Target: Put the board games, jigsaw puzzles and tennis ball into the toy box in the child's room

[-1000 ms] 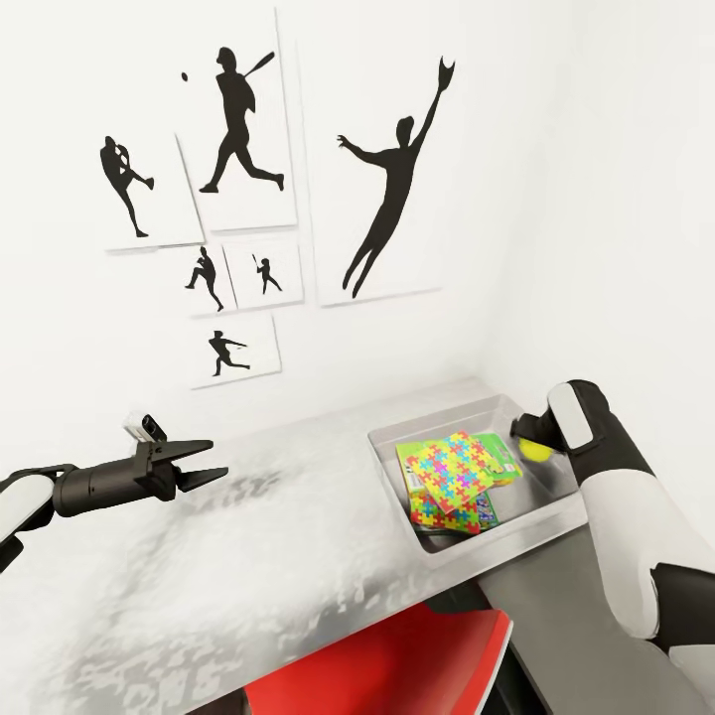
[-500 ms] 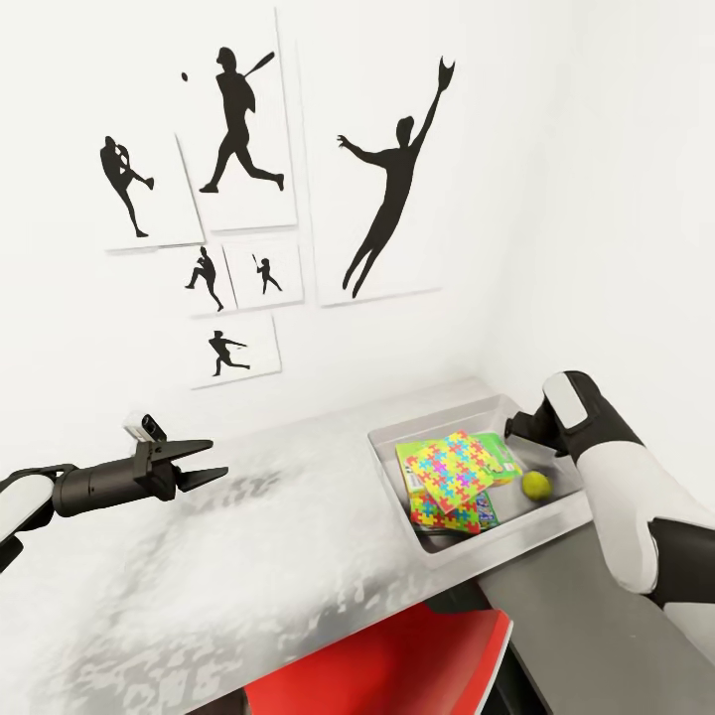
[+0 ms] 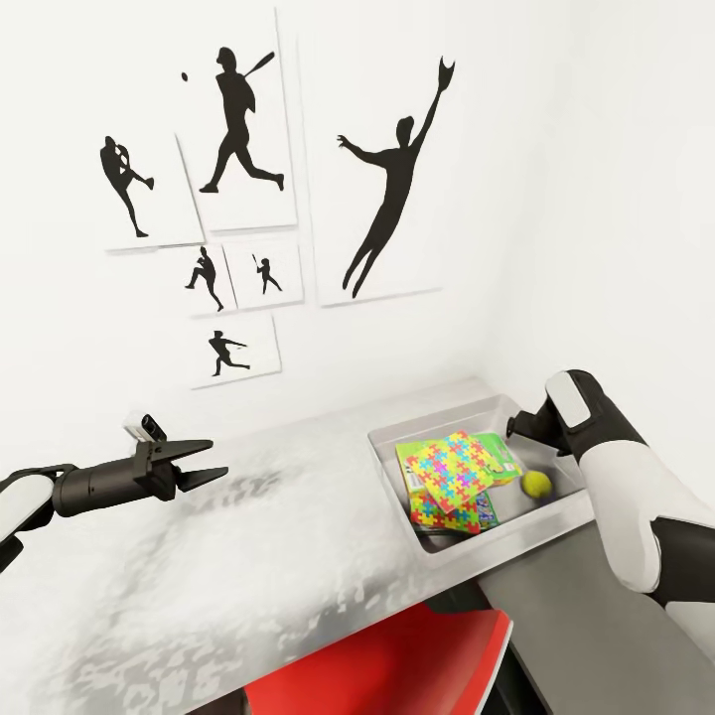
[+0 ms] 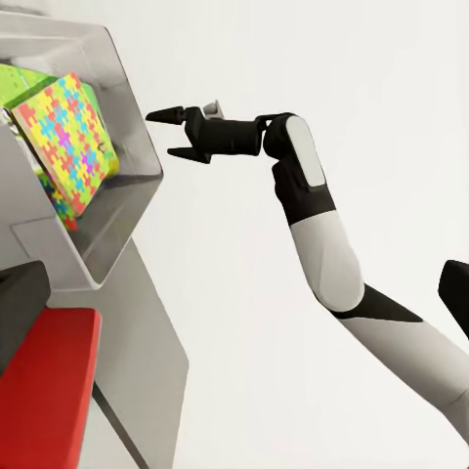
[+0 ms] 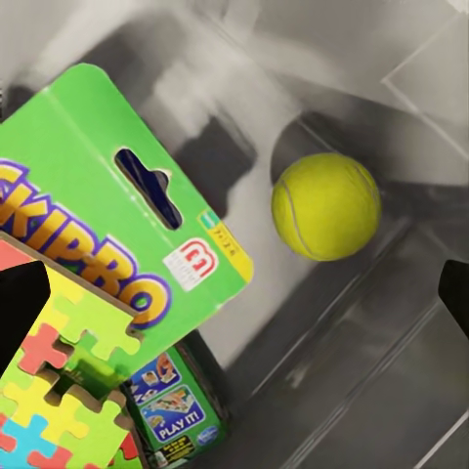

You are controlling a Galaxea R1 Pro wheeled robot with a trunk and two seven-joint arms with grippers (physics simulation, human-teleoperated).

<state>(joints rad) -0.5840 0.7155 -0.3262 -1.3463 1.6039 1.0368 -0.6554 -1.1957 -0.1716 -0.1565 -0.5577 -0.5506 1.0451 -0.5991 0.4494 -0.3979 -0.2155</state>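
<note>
The tennis ball (image 3: 537,484) lies in the toy box (image 3: 467,541) beside the Skip-Bo game (image 5: 147,254); the right hand (image 4: 168,134) above it gapes, the left hand (image 3: 204,461) likewise, probably empty.

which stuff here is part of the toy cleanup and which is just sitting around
Part of the job:
toy box
tennis ball, in the box
jigsaw puzzles, in the box
Skip-Bo game, in the box
table

Just there:
silhouette pictures
red chair

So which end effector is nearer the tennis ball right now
Right. The right end effector hangs open just above the tennis ball in the toy box; the left end effector is far across the table.
</note>
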